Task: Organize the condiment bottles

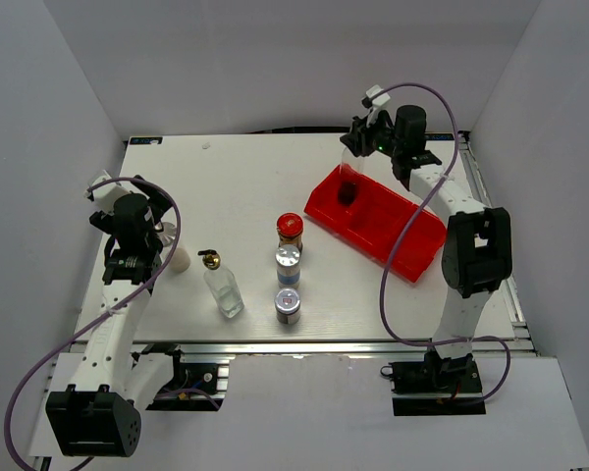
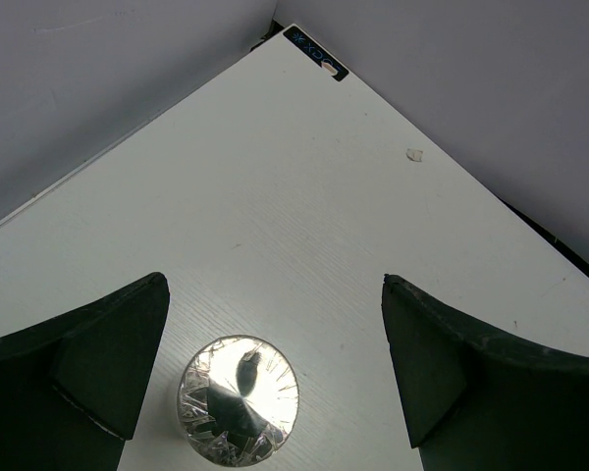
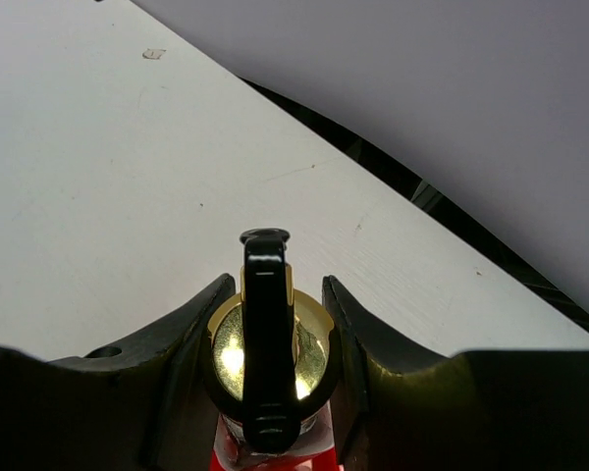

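My right gripper (image 1: pixel 361 147) is shut on the gold-and-black spout (image 3: pixel 267 345) of a clear glass bottle (image 1: pixel 348 179). It holds the bottle upright in the far left compartment of the red tray (image 1: pixel 398 235). A second spouted glass bottle (image 1: pixel 222 287) stands near the table's front. A red-lidded jar (image 1: pixel 290 228) and two silver-capped shakers (image 1: pixel 289 263) (image 1: pixel 289 305) stand in a row at the centre. My left gripper (image 2: pixel 273 294) is open above a small shiny-topped bottle (image 2: pixel 238 399), which sits between the fingers near the left one. That bottle also shows in the top view (image 1: pixel 180 260).
White walls close in the table on three sides. The red tray lies slanted at the back right, and its other compartments look empty. A black label (image 2: pixel 315 52) marks the table's far left corner. The table's front edge runs just below the front shaker.
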Robot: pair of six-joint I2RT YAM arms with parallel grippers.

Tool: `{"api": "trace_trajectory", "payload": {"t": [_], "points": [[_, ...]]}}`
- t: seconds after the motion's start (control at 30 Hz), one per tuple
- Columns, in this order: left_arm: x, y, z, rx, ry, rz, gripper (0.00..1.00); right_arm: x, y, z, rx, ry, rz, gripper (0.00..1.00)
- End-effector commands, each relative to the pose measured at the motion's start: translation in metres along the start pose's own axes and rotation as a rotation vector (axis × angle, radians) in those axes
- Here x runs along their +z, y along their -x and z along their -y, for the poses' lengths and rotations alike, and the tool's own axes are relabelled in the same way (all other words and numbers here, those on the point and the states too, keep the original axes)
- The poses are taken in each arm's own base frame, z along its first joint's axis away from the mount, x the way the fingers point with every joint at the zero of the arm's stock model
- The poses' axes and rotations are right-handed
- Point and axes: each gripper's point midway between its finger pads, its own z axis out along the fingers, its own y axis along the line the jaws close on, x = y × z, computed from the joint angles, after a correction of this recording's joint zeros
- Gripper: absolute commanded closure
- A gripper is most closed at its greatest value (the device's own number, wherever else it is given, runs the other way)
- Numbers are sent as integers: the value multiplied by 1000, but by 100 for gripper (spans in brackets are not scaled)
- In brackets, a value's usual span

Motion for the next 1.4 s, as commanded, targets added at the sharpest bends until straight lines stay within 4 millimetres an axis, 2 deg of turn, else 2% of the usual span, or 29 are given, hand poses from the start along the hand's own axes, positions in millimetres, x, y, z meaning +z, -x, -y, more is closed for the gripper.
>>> {"api": "trace_trajectory", "payload": {"t": [0.0,0.1,0.27,0.3,0.37,0.43,0.6,0.73,0.83,0.87,0.9,0.97,1.0,1.1,1.17,1.2,1.27,1.3,1.33,1.37], "points": [[-1,9,1,-1,0,24,2,-5,49,8,-94,-28,154,89],[-1,10,2,-4,-4,24,2,-9,46,7,-89,-30,145,69],[-1,9,3,-8,-9,18,2,-16,44,4,-87,-38,139,45],[-2,9,4,-11,-10,17,2,-18,44,4,-88,-46,141,32],[-3,10,5,-21,-16,18,2,-21,46,4,-82,-55,141,17],[-4,12,8,-28,-28,17,2,-23,49,4,-78,-62,140,10],[-8,22,13,-60,-41,27,2,-32,61,3,-54,-81,144,11],[-13,32,18,-93,-58,38,2,-43,62,9,-16,-145,112,11],[-15,43,23,-106,-70,49,2,-53,66,12,-21,-183,104,11],[-17,57,27,-124,-70,72,2,-56,63,12,-15,-193,88,11],[-17,61,29,-129,-70,72,2,-61,69,9,-15,-195,95,10],[-17,67,38,-129,-93,62,2,-68,70,8,-9,-206,80,10],[-20,76,49,-140,-138,62,2,-75,76,6,-9,-213,86,11],[-26,86,73,-158,-242,44,2,-89,80,2,15,-236,66,11],[-30,87,80,-172,-279,32,2,-97,78,1,63,-261,48,11],[-34,87,83,-179,-301,26,2,-107,85,-3,93,-275,61,11],[-43,79,87,-208,-355,-1,2,-116,72,-10,228,-303,57,11],[-47,76,88,-212,-376,-9,2,-129,83,-18,248,-301,89,11],[-50,63,88,-206,-393,-45,2,-133,68,-23,277,-301,78,11],[-55,58,89,-202,-410,-58,2,-138,66,-29,293,-298,89,11]]}}
